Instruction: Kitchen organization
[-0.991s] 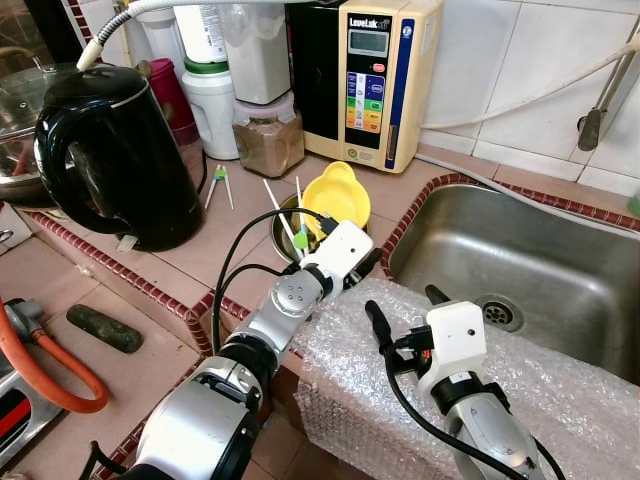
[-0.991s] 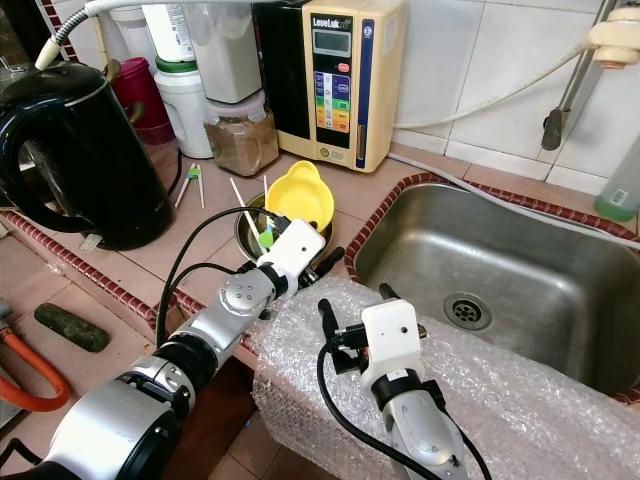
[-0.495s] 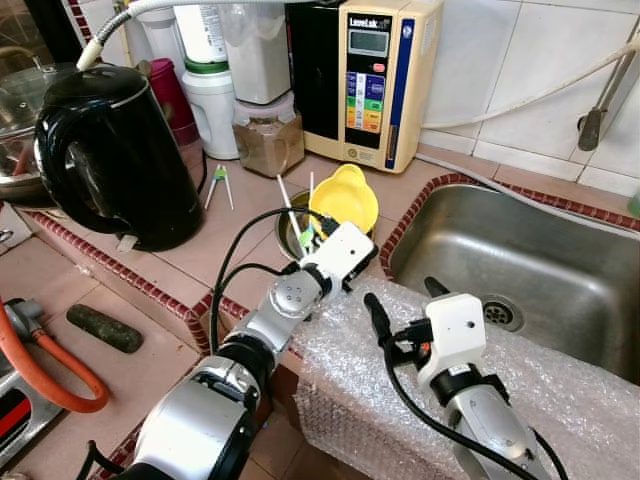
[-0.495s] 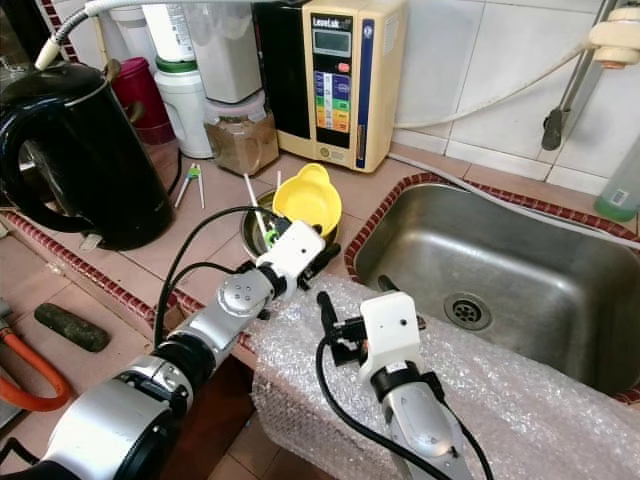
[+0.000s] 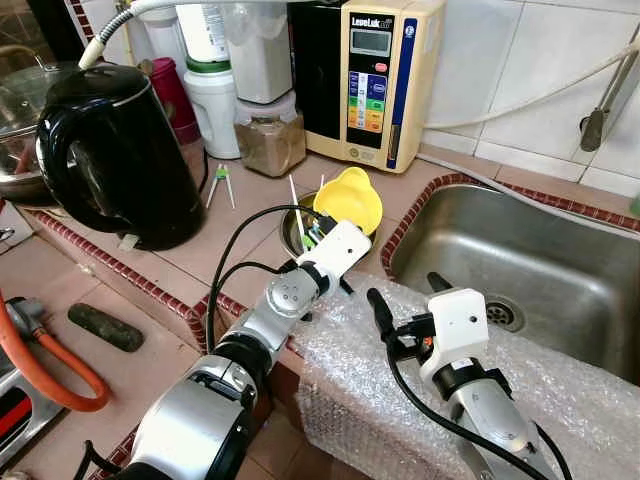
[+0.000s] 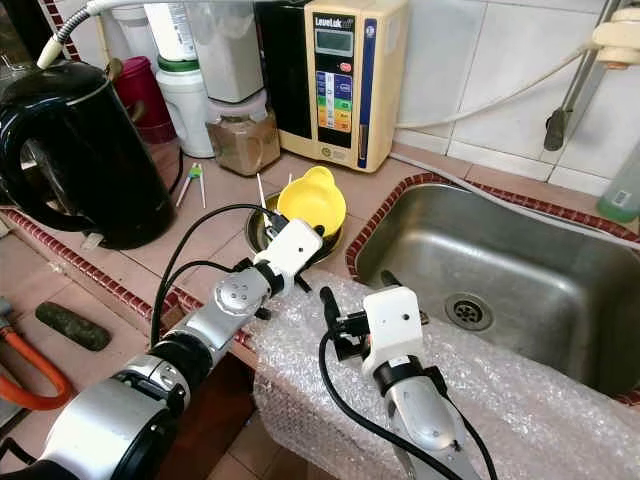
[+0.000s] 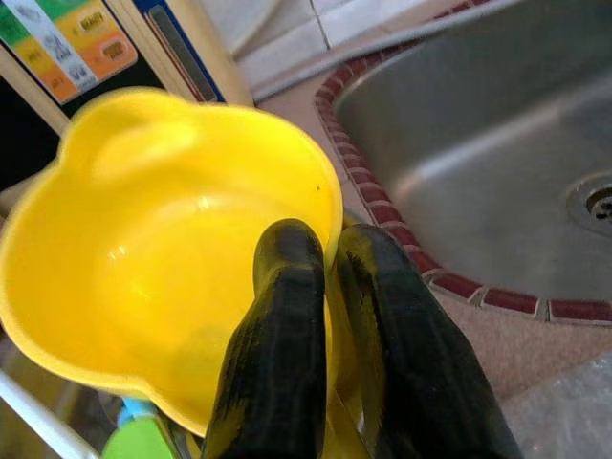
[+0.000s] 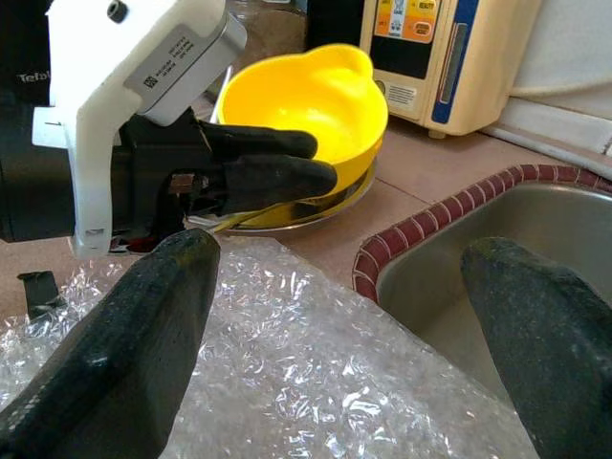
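Sink (image 5: 520, 260) steel, recessed in tiled surface (image 5: 190, 250); bubble wrap (image 5: 420, 400) draped over front edge. Kettle (image 5: 110, 150) black, well apart at robot's left. Yellow bowl (image 7: 172, 249) nested in metal bowl (image 8: 325, 206) on surface, just beside sink. Left pincer (image 7: 330, 287) clamped on yellow bowl near rim, one finger inside, one outside. Right pincer (image 8: 335, 316) fingers wide apart above bubble wrap, holding nothing.

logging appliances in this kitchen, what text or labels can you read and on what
"LeveLuk" on the top panel of the cream water ionizer.
Coloured button labels on the ionizer's front: too small to read.
Label on the white bottle behind the black kettle: blurred.
Small printed sticker on the left gripper's white housing: too small to read.
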Robot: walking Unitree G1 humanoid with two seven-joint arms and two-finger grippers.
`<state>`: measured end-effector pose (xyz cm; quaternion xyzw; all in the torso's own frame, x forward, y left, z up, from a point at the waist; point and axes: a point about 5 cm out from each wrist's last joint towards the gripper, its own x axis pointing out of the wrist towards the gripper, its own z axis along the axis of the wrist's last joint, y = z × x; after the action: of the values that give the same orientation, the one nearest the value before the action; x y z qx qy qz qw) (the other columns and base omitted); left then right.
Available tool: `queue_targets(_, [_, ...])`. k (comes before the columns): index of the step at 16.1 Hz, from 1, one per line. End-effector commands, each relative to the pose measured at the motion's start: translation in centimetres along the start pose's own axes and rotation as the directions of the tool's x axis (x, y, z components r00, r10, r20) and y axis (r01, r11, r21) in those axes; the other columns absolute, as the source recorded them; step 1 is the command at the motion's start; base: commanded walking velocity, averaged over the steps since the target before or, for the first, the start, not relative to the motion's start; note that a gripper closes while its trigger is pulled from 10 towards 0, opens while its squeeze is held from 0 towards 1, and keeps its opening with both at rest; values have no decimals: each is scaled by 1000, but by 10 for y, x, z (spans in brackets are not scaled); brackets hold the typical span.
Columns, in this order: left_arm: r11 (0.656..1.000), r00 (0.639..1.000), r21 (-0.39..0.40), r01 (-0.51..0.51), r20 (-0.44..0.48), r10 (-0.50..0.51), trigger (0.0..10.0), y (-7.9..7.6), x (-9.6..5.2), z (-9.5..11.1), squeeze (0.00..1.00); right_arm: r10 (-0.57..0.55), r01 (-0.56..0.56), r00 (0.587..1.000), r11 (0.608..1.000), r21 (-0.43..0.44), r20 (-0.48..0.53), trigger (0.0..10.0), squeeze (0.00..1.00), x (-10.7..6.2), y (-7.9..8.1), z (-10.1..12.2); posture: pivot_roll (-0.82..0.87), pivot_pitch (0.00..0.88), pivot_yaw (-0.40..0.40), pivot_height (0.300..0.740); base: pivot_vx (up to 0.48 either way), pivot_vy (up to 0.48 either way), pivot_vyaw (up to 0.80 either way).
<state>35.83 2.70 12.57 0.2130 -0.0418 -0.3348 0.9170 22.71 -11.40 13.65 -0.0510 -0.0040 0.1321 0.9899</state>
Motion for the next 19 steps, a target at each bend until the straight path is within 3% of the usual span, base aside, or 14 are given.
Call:
queue_targets(1, [1000,1000,14,2,15,-2,0,-2,0,1,0,12,-12,1000,1000,5,-8,10000,0,1,0,0,-48,0,51,740,0,0,0])
queue_targets(10, [999,999,16,34,32,-35,0,-10,-3,-2,0,8,-8,1000,1000,-9,-8,10000,0,1,-4,0,-61,0,48,740,0,0,0])
queue_targets(15, [994,972,95,-58,232,35,0,-10,-9,16,0,2,-1,1000,1000,-9,26,10000,0,9,-10,8,-49,0,32,740,0,0,0])
queue_targets(18, [994,964,94,-63,263,37,0,-17,-16,12,0,-16,17,999,1000,-5,51,10000,0,17,-17,15,-42,0,25,740,0,0,0])
queue_targets(19, [993,969,83,-83,241,60,10000,-15,-16,8,0,-18,18,998,1000,-6,56,10000,0,17,-19,16,-37,0,20,740,0,0,0])
